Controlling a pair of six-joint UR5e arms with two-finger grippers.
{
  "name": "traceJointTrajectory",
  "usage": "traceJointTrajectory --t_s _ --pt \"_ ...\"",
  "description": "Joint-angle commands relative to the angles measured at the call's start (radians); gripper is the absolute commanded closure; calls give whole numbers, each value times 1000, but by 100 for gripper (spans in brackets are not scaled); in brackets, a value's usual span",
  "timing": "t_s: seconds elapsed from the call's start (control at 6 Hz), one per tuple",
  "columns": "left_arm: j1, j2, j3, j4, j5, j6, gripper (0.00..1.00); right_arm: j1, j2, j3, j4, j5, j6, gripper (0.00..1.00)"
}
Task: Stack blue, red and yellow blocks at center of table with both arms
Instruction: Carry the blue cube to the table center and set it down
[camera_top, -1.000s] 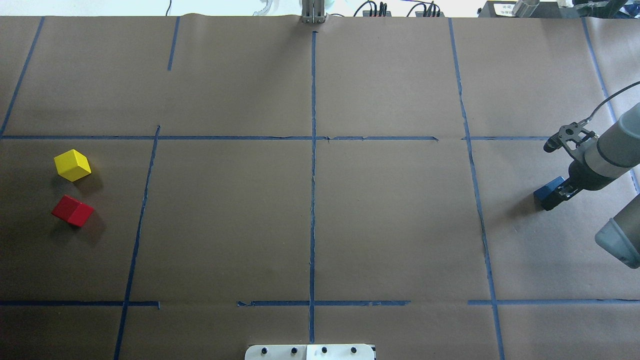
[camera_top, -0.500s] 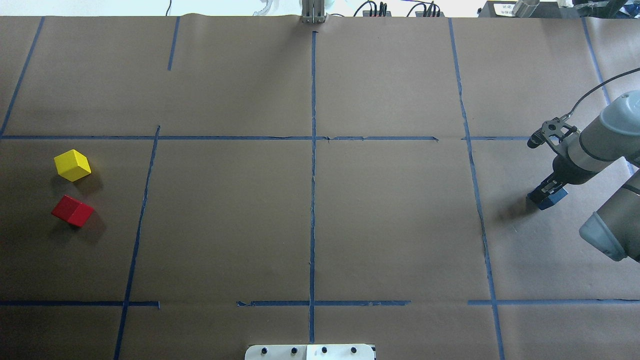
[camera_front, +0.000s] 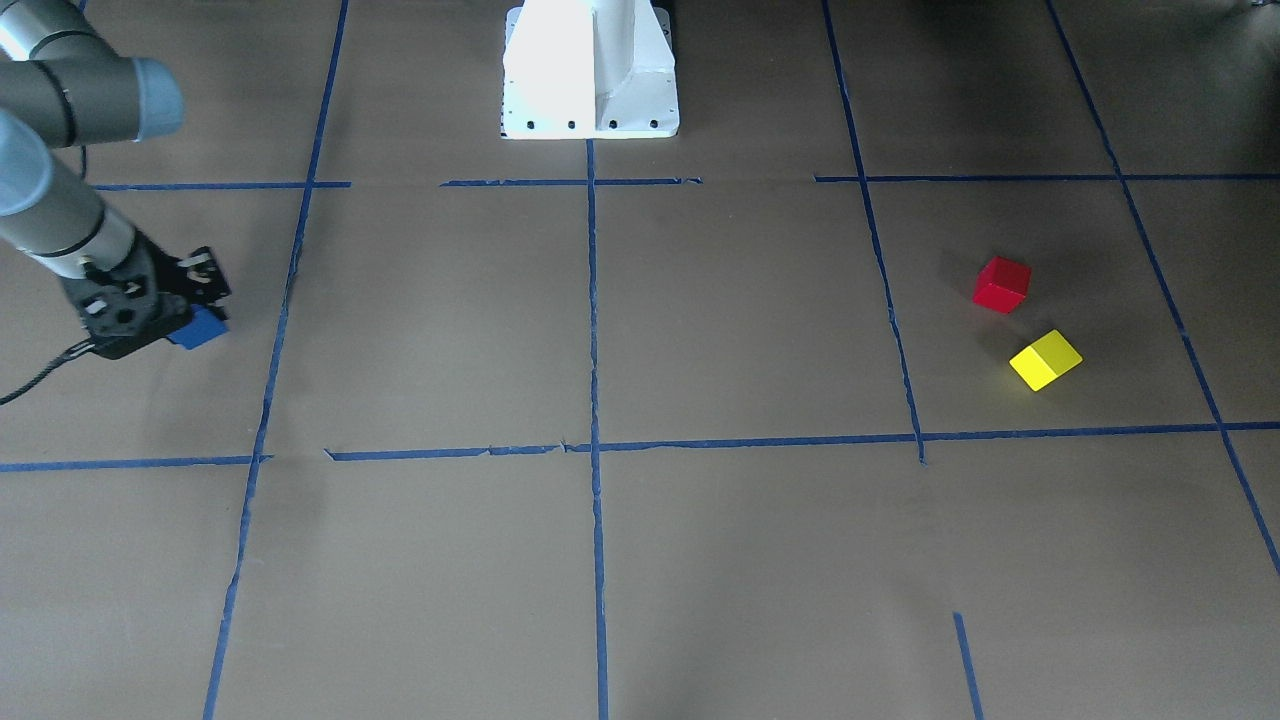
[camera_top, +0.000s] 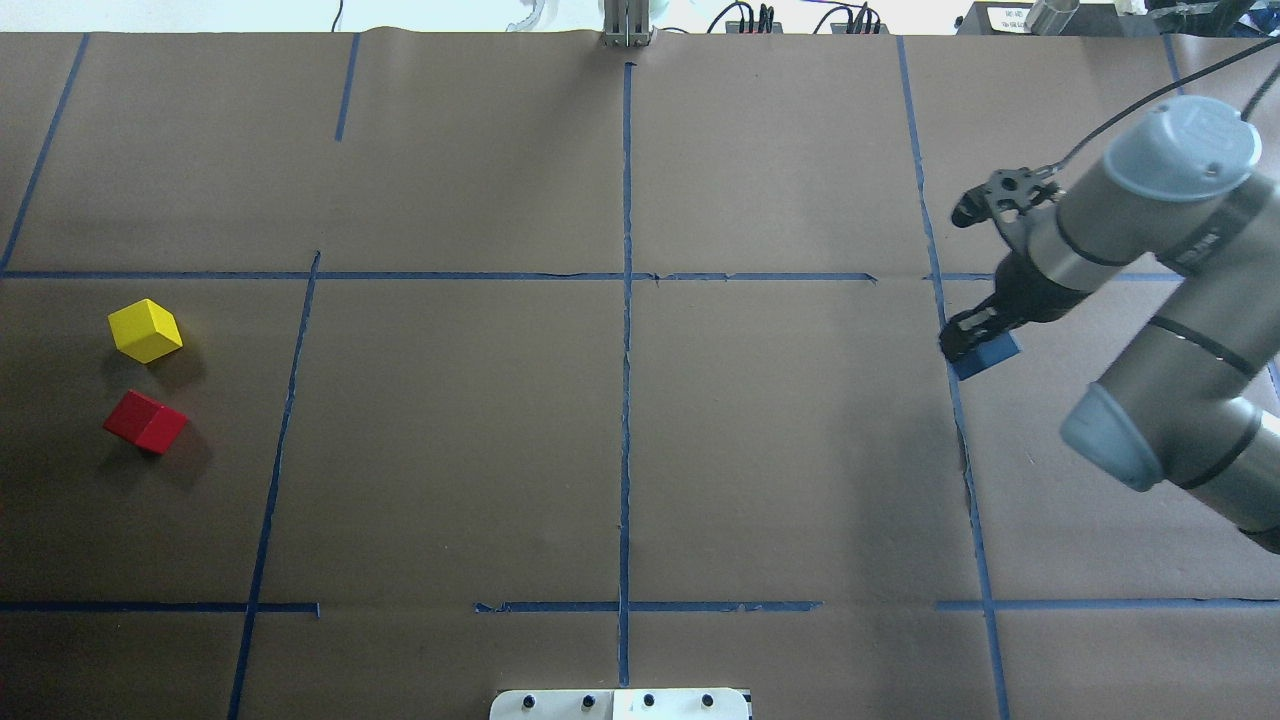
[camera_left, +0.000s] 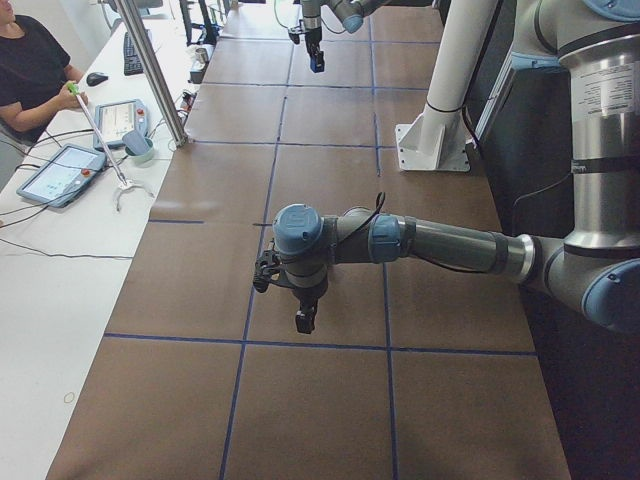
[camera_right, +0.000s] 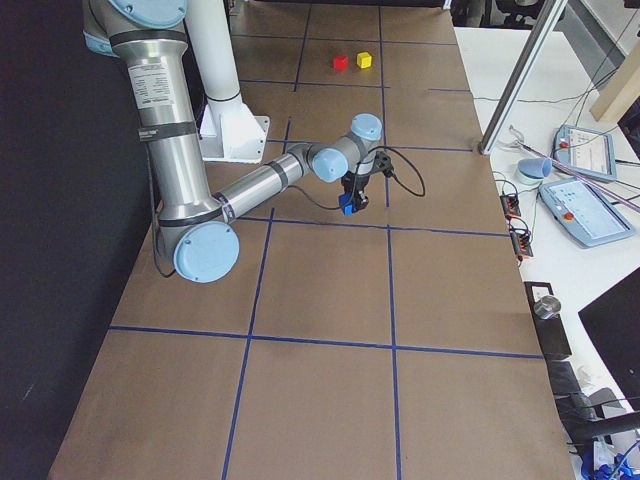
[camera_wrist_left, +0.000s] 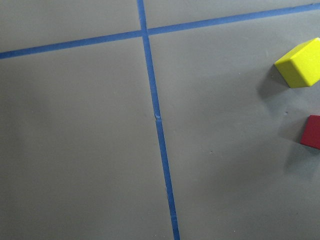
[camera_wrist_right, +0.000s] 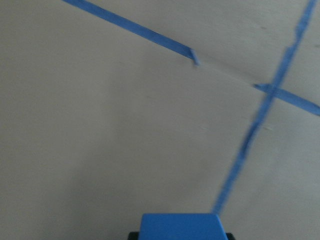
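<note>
Right claw (camera_top: 970, 338) grips the blue block (camera_top: 988, 354), well out to the right of the white base (camera_top: 620, 705). The block is a cube with no long axis, its faces skewed to the tape (camera_top: 627, 400). Left claw (camera_left: 305, 321): cannot tell whether clenched or released.

We found the middle of the surface (camera_top: 450, 440) open from either side. The yellow block (camera_top: 146, 331) and red block (camera_top: 146, 421) stood slightly apart at its left end. The right arm (camera_top: 1150, 330), carrying the blue block (camera_top: 985, 355), hung over the right part, and the robot base (camera_front: 590, 70) took the robot's edge.

A robotics lab: tape-gridded table (camera_top: 450, 450), teach pendants (camera_left: 58, 172), seated operator (camera_left: 30, 60)
</note>
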Motion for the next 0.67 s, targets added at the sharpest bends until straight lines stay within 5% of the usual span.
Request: traceJointTrajectory --t_s 0.0,0.33,0.5 --pt "-3 9 -23 0 0 2 0 -194 257 -82 -25 -99 440 100" --pt "-3 10 -35 0 -5 -5 0 -282 511 -338 -17 -184 682 100" --pt "-3 12 -31 0 -36 -4 0 -301 532 -387 19 -221 727 99"
